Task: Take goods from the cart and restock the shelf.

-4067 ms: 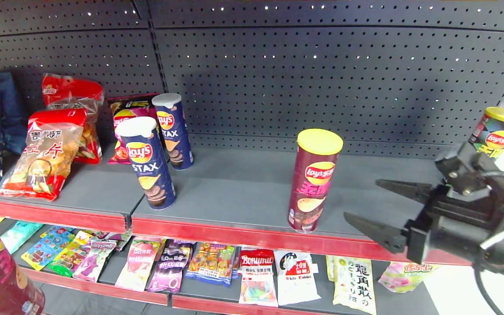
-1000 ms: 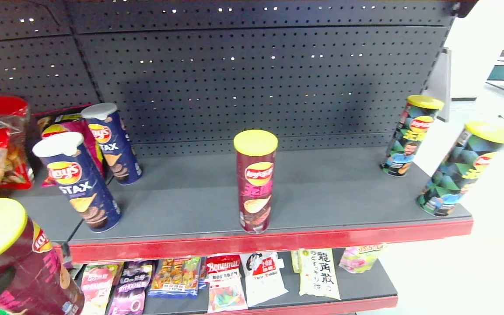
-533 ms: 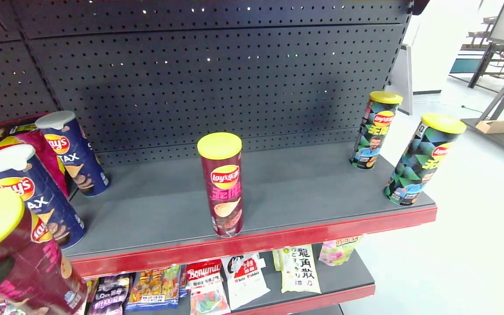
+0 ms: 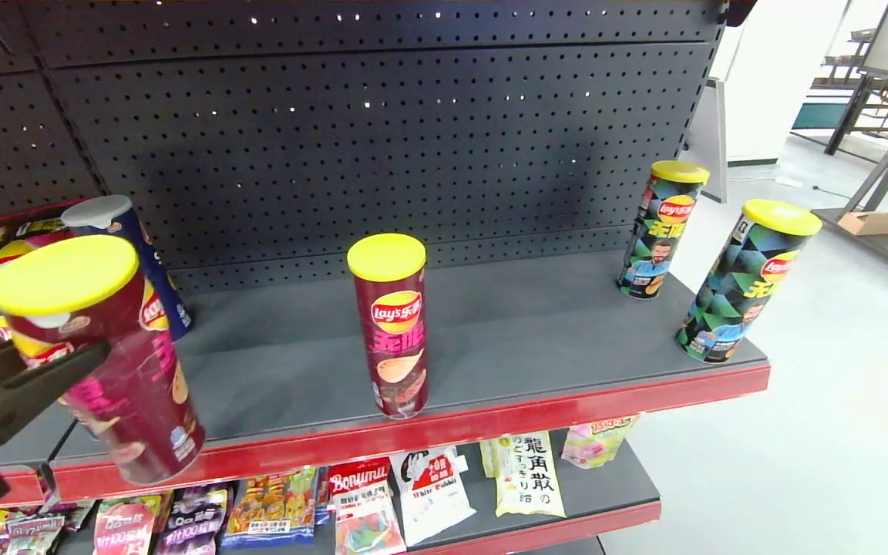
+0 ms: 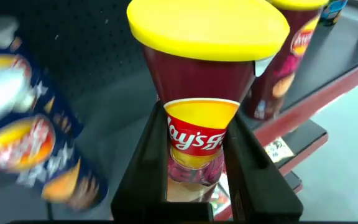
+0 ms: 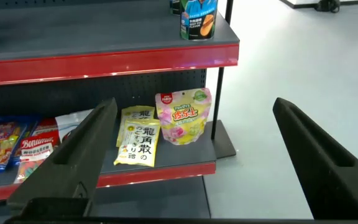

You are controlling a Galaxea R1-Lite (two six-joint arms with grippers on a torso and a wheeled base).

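My left gripper [image 4: 24, 381] is shut on a maroon chip can with a yellow lid [image 4: 105, 347], held tilted over the front left of the grey shelf [image 4: 536, 331]. In the left wrist view its black fingers [image 5: 146, 162] clamp the can [image 5: 201, 124] at mid-body. A matching maroon can [image 4: 394, 327] stands upright near the shelf's red front edge. My right gripper [image 6: 194, 109] is open with nothing between its fingers, low before the lower shelf [image 6: 166, 171].
Two blue chip cans [image 4: 124, 239] stand behind the held can. Two green-patterned cans [image 4: 664, 227] [image 4: 745, 281] stand at the shelf's right end. Snack bags [image 4: 521, 474] lie on the lower shelf. Bare shelf lies either side of the standing maroon can.
My left gripper has carried the maroon can forward, from the lower left corner to over the shelf's front edge. Before that the head camera panned right.
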